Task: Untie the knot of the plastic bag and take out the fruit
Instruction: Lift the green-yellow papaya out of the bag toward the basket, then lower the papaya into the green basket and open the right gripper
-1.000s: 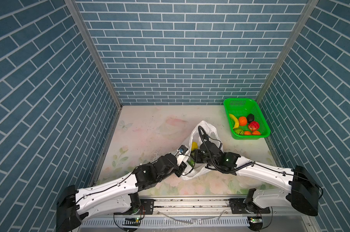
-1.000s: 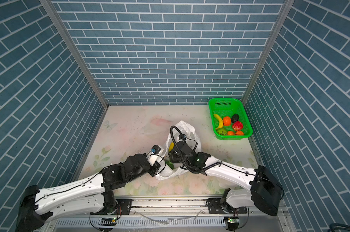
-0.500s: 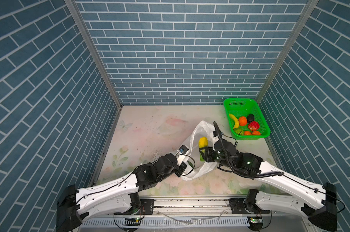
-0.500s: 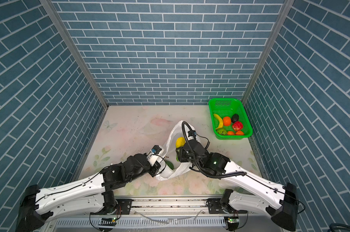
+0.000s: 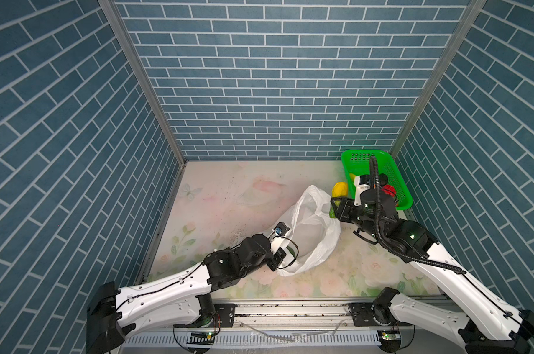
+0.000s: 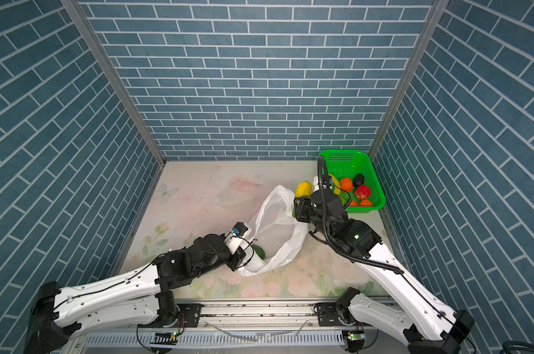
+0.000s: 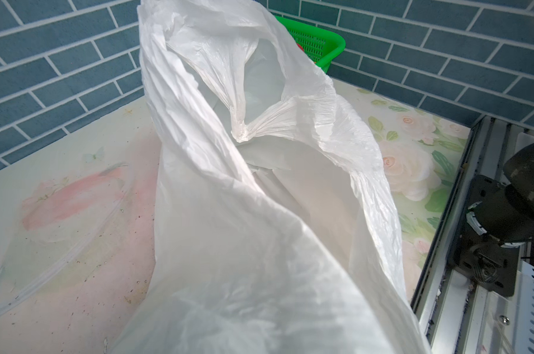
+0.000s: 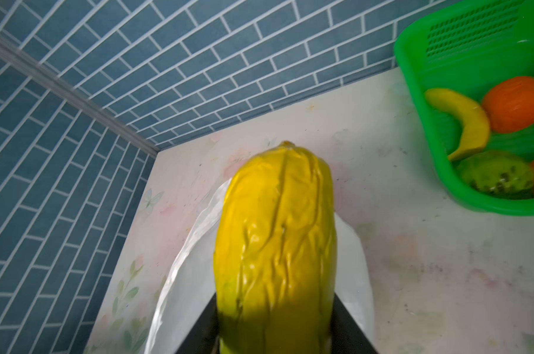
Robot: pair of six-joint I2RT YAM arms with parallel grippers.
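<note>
Nearest me, the left gripper (image 5: pixel 280 263) is pinched tight on the limp rim of the plastic bag (image 5: pixel 308 233), its mouth gaping, already untied. Beyond, the right gripper (image 5: pixel 335 206) clamps the mango (image 5: pixel 340 190) round its middle, just short of the green basket (image 5: pixel 366 152); that glossy, dented skin looks light but slippery, safer gripped round the belly
</note>
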